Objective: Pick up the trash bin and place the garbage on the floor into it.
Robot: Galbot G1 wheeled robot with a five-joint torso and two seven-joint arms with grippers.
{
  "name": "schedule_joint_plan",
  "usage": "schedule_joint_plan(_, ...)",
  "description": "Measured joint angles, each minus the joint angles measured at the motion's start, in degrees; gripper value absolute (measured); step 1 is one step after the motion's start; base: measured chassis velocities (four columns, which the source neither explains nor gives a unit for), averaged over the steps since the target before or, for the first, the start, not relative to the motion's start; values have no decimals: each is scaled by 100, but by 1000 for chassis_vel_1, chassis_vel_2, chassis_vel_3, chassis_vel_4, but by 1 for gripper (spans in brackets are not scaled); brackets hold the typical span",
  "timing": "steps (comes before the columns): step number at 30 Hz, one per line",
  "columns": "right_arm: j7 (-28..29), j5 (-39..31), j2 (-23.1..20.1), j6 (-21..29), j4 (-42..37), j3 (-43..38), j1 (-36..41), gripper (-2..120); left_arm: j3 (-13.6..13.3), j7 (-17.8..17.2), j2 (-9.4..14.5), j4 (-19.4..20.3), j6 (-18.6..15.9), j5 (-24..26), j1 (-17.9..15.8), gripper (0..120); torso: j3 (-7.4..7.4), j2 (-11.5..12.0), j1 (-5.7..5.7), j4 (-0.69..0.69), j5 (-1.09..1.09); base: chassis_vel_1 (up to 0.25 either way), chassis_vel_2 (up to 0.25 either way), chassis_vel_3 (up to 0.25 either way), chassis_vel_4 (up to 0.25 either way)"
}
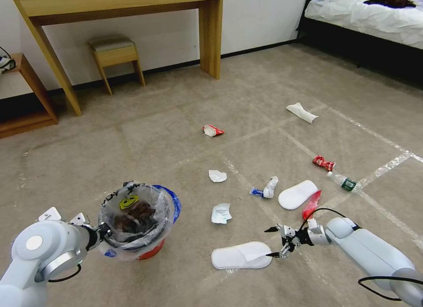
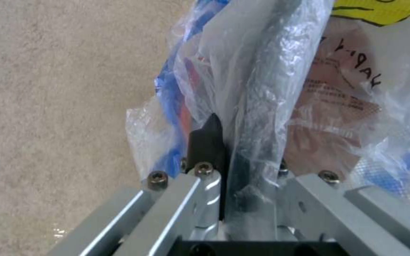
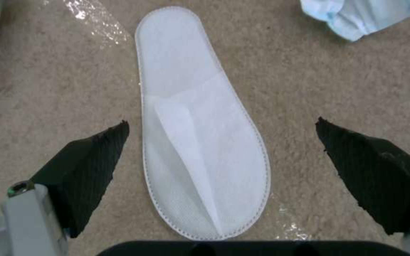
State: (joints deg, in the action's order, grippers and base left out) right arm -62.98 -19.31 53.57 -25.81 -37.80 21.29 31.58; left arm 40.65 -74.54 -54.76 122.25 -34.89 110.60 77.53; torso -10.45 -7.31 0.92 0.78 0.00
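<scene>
The floor (image 1: pixel 167 135) held the litter, w/ the bin (image 1: pixel 136 219) at the robot's left front, left gripper (image 2: pixel 226 142) pinched on its bag-lined rim. Right gripper (image 1: pixel 275 241) was spread wide just above the nearest slipper (image 3: pixel 200 142), whose long axis ran straight out between the fingers; right arm clearly nearer. Slipper's near end was clear of the wrist in that view, and the bin's contents were hard to make out thru the plastic.
</scene>
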Motion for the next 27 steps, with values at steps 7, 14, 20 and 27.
schedule_joint_plan(7,-3,322,194,5,288,-90,-59,100,-3,13,2,-12,-9,-6,-1,4,0,0,0,0,0,0,0,0,0)
schedule_joint_plan(14,1,710,329,-8,460,-190,-87,100,-2,29,-21,-9,-23,-35,3,4,0,0,0,0,0,0,0,0,0)
schedule_joint_plan(20,20,904,425,-20,546,-231,-109,100,-15,35,-42,13,-25,-53,4,4,0,0,0,0,0,0,0,0,0)
schedule_joint_plan(27,61,975,528,-38,628,-283,-167,100,-12,41,-48,28,-27,-67,27,4,0,0,0,0,0,0,0,0,0)
